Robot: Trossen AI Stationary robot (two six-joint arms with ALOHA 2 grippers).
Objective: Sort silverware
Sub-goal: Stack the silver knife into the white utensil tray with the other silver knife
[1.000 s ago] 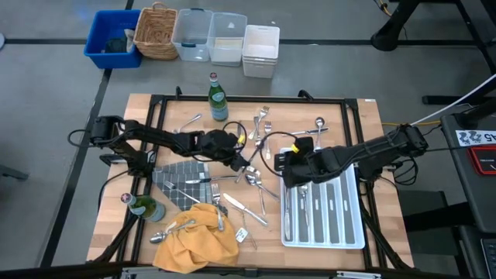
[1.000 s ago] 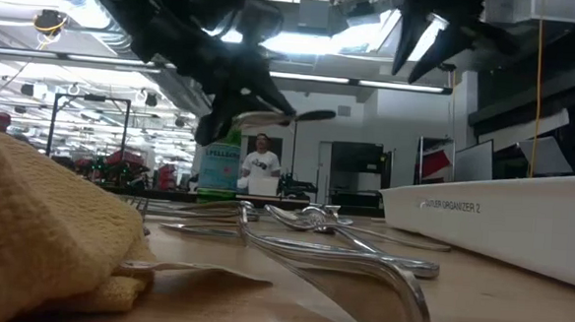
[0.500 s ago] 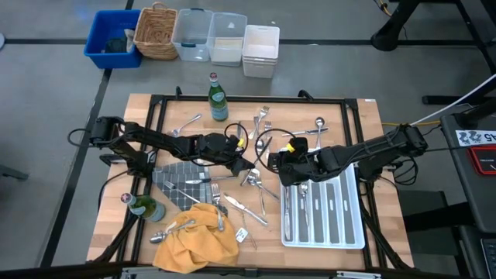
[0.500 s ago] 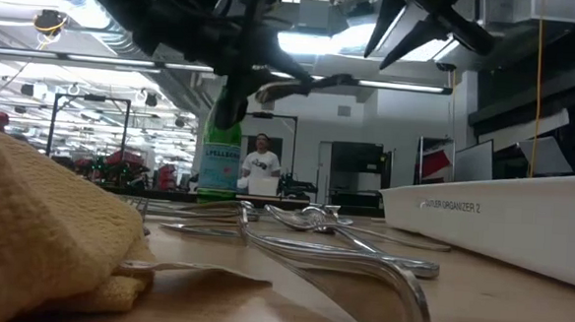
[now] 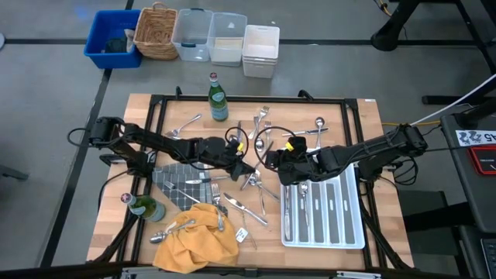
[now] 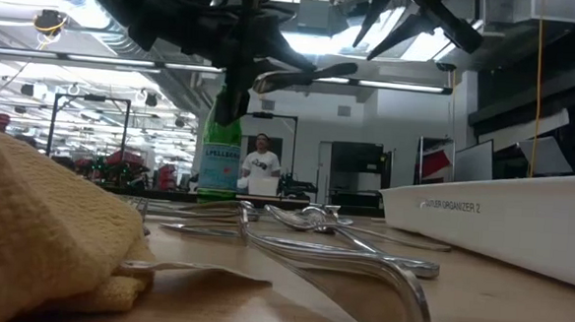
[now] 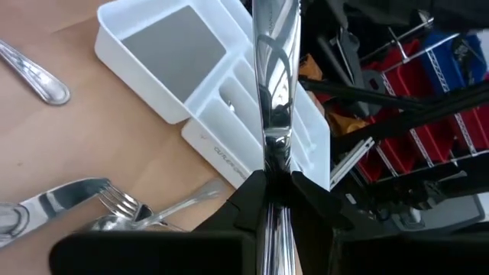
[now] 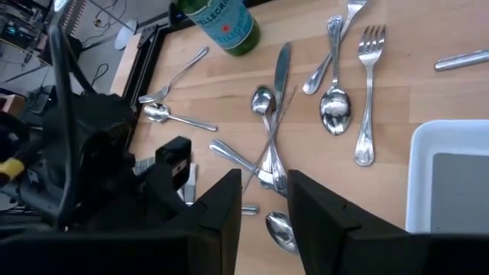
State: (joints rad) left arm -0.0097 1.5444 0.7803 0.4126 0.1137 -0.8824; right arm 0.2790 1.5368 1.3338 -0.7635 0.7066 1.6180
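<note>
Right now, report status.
Left gripper shut on a utensil, mid-table. Right gripper open, empty, facing it. Loose silverware below; white tray beside.

A wooden table (image 5: pixel 364 116) carries scattered silverware (image 5: pixel 262 124); a white tray (image 5: pixel 353 232); two green bottles (image 5: pixel 218 98); yellow cloth (image 5: pixel 194 236); grey cloth (image 5: pixel 174 174).

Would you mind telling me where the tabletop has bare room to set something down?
Bare wood shows between the yellow cloth and the white tray, and behind the tray near the far right corner. The middle, around both pincers, is crowded with scattered silverware.
</note>
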